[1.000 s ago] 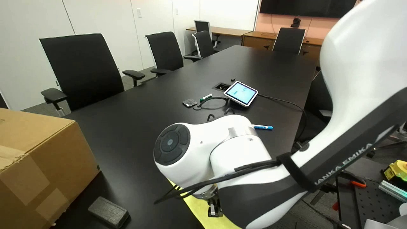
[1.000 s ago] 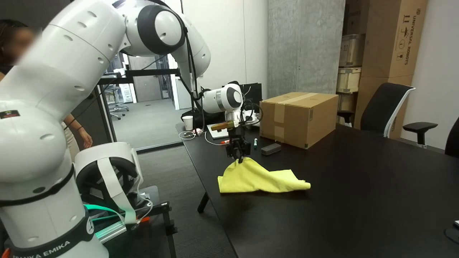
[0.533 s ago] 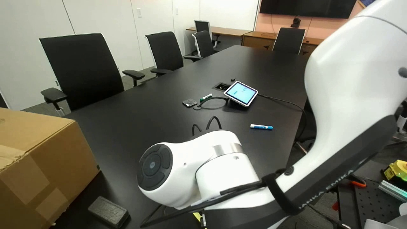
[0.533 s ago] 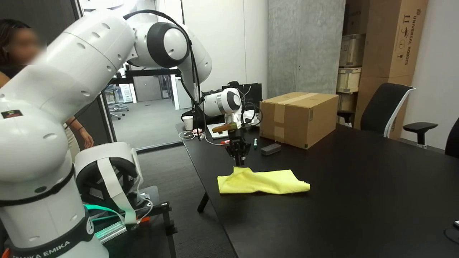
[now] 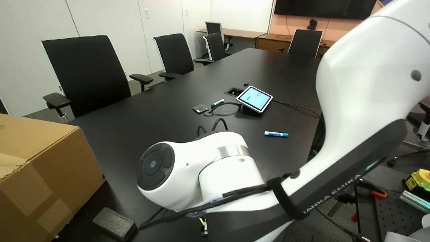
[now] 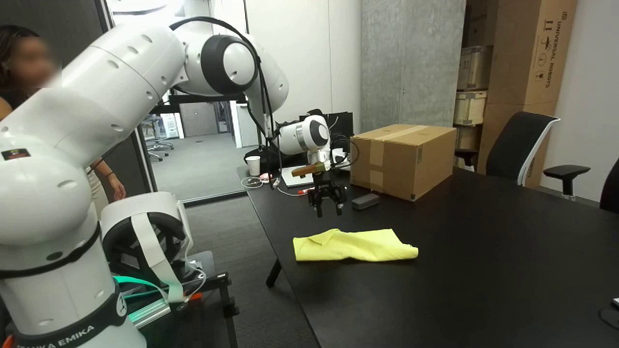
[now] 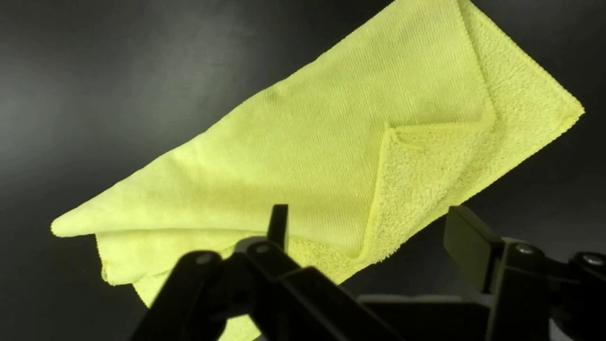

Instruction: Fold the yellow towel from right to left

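Nearest your wrist camera is the gripper (image 7: 374,234): its two fingers stand wide apart, raised above the table (image 6: 459,251). In an exterior view, dark tabletop shows between your fingertips and the cloth, so you are clear of it.

Next, below the fingers and partly covered by them in the wrist view, lies the yellow towel (image 7: 293,156), folded and somewhat creased on the table. You see its long axis run diagonally there, from a narrow rounded tip at lower left to a pointed corner at upper right. At the upper-right end the top layer stops short of the bottom one; along the lower-right side a corner flap is turned back, fuzzier face up. Near the lower-left tip, further layers fan out below the main fold. In an exterior view you find the same axis lying crosswise: the squarer end points left, near the table's edge, and the tapered end points right, in toward the tabletop.

Beyond the towel, a grey block (image 6: 365,201) sits near a taped cardboard box (image 6: 401,166). Farther along the table you have a blue marker (image 5: 276,134), a green marker (image 5: 217,103) and a tilted tablet (image 5: 255,98) with its display lit. Black chairs (image 5: 86,74) flank the table, and a wall screen (image 5: 324,8) hangs farthest off.
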Available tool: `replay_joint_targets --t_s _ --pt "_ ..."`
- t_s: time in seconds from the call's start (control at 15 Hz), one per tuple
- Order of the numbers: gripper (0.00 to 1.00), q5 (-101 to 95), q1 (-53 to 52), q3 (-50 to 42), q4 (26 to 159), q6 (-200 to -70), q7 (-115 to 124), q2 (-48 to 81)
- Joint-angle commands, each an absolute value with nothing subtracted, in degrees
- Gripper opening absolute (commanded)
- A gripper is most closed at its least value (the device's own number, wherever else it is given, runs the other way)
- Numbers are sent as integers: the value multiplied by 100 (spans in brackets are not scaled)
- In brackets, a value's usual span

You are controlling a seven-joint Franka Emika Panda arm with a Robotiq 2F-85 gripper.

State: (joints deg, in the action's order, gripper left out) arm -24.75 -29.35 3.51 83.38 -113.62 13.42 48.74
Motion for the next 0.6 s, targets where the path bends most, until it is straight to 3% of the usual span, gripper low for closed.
replay_joint_targets --t_s 0.0,0.53 --pt "100 -2576 -2846 146 8343 -11344 1528 4746" --pt "100 -2396 -2507 -416 7722 -11935 2748 5140"
